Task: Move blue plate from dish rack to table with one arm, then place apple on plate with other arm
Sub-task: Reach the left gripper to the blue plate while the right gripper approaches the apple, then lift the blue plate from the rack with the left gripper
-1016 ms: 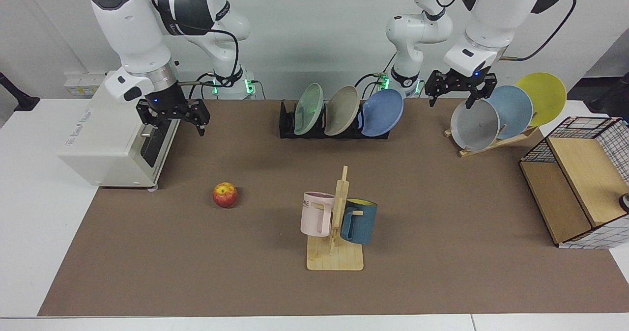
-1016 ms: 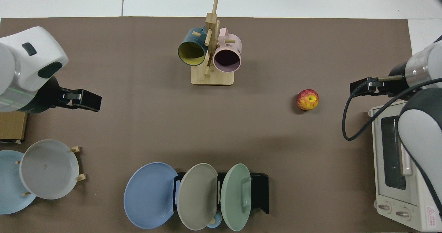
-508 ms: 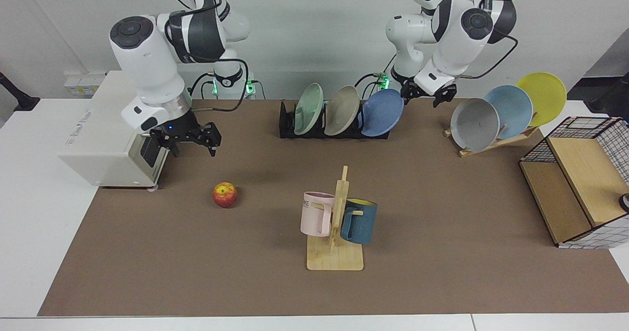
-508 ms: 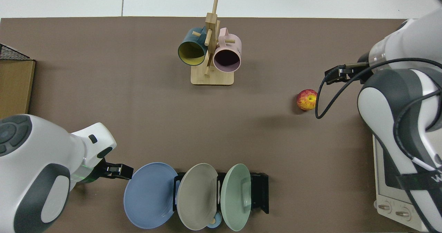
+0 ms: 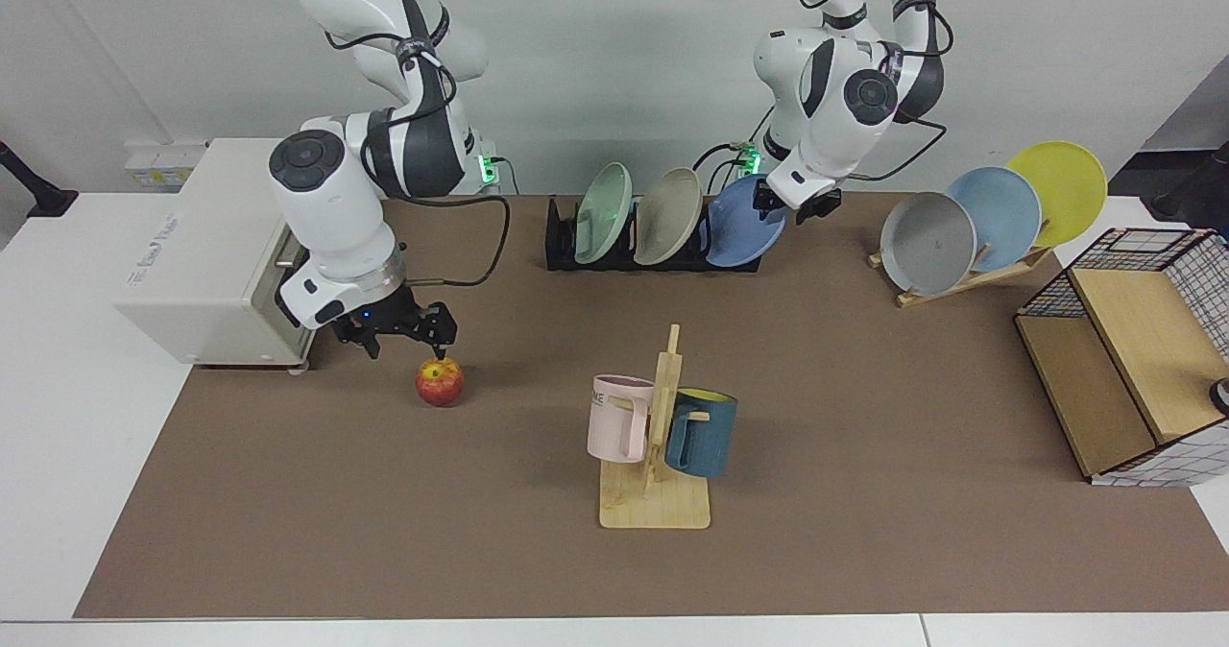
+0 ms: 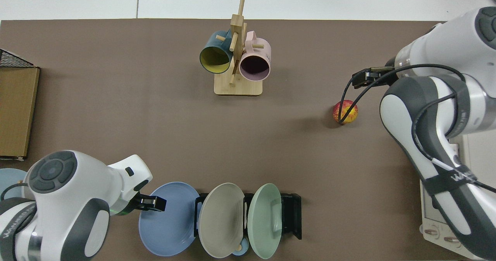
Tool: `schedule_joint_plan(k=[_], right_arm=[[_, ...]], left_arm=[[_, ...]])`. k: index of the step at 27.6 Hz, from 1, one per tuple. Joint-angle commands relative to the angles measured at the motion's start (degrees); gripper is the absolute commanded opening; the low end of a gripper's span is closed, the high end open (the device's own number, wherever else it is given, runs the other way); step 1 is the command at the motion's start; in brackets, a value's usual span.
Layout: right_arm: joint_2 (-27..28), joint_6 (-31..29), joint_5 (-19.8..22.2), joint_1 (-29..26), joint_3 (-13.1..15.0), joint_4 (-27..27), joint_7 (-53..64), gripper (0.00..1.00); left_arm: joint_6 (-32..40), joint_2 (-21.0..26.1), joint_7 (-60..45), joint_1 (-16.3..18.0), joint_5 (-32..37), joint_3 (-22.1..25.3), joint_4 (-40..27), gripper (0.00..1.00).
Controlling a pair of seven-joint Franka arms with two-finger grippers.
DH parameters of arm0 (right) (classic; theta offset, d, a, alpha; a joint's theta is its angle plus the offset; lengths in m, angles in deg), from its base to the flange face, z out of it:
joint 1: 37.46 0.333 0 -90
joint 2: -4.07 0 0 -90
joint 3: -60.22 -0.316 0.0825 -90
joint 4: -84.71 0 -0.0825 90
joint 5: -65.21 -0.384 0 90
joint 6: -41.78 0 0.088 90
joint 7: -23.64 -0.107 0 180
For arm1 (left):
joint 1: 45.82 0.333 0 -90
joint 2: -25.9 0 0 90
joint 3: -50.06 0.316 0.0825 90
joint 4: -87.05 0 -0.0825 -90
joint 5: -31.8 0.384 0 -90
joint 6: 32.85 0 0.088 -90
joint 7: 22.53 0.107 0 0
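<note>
The round, matte periwinkle-blue plate (image 5: 744,234) (image 6: 168,218) stood on edge at the end slot of the low black slotted dish rack (image 5: 562,242) (image 6: 291,216), near the far edge of the brown matte table (image 5: 864,388) (image 6: 116,117), beside a beige and a pale green plate. The left gripper (image 5: 795,207) (image 6: 152,203) sat at the blue plate's upper rim, its fingers spread; whether they touched the rim could not be told. The small red apple (image 5: 439,381) (image 6: 345,111) with a yellow patch lay on the table toward the side where the white toaster oven (image 5: 206,263) stood. The right gripper (image 5: 401,338) (image 6: 366,79) hung just above and beside the apple, fingers spread, apart from the fruit. A light-wood mug stand (image 5: 655,493) holding a pink and a dark teal mug occupied the middle of the table, nearer the front edge.
</note>
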Motion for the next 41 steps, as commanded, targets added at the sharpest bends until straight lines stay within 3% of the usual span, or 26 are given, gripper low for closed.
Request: schedule_joint_plan(k=[1, 15, 21, 22, 24, 29, 35, 41], right_arm=[[1.11, -4.58, 0.48, -0.39, -0.22, -4.14, -0.97, 1.00], [6.92, -13.90, 2.15, -0.03, -0.31, -9.50, -1.42, 1.00], [6.92, -16.97, 2.15, -0.03, -0.31, -12.75, -1.50, 0.99], [6.92, -17.33, 2.15, -0.03, -0.31, -13.10, -1.50, 0.87], [6.83, -17.24, 2.24, -0.03, -0.31, -13.37, -1.42, 0.00], [6.65, -15.67, 2.24, -0.03, -0.57, -11.97, -1.77, 0.00], [6.04, -9.34, 2.24, -0.03, -1.18, -7.49, -1.42, 0.00], [4.20, -5.03, 2.42, -0.21, -1.36, -4.41, -1.33, 0.00]], left_arm=[[-0.27, -2.08, 0.82, 0.10, -0.91, 0.20, -1.61, 0.00], [7.73, -1.21, 0.37, 0.71, 3.13, 0.20, 11.22, 0.00], [-1.21, 3.45, 2.74, 0.80, 2.79, 2.74, 14.91, 0.00], [-2.89, 4.24, 3.62, 0.80, 2.35, 2.84, 15.09, 0.00], [-5.44, 5.91, 4.85, 0.80, 0.07, 3.01, 15.53, 0.00], [-13.87, 11.70, 9.07, 0.80, -10.19, 4.33, 15.80, 0.00], [-20.65, 20.58, 11.88, 0.71, -23.48, 3.28, 15.80, 0.00], [-22.50, 23.14, 17.07, 0.71, -29.29, 3.01, 15.45, 0.00]])
